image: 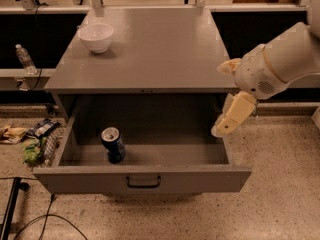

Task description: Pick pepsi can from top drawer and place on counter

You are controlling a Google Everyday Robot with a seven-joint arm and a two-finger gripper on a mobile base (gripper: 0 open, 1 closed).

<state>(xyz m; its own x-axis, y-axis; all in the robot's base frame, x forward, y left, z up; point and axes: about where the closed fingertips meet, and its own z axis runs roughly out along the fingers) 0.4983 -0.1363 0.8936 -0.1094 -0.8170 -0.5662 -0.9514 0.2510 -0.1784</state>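
While the top drawer [142, 179] stands pulled out, you have the pepsi can [113, 145] upright on its floor, left of the drawer's middle and close behind the front panel.

Your end effector [220, 99] hangs at the drawer's right wall, near the back corner, level with the front edge of the table [150, 49]. Its two cream fingers are spread wide, one angled down toward the drawer's right side and the other up by the table edge. Nothing is between them.

Can to end effector: well apart, with most of the drawer's width between them. No contact.

A white bowl [96, 36] sits on the table above the drawer's back left corner.
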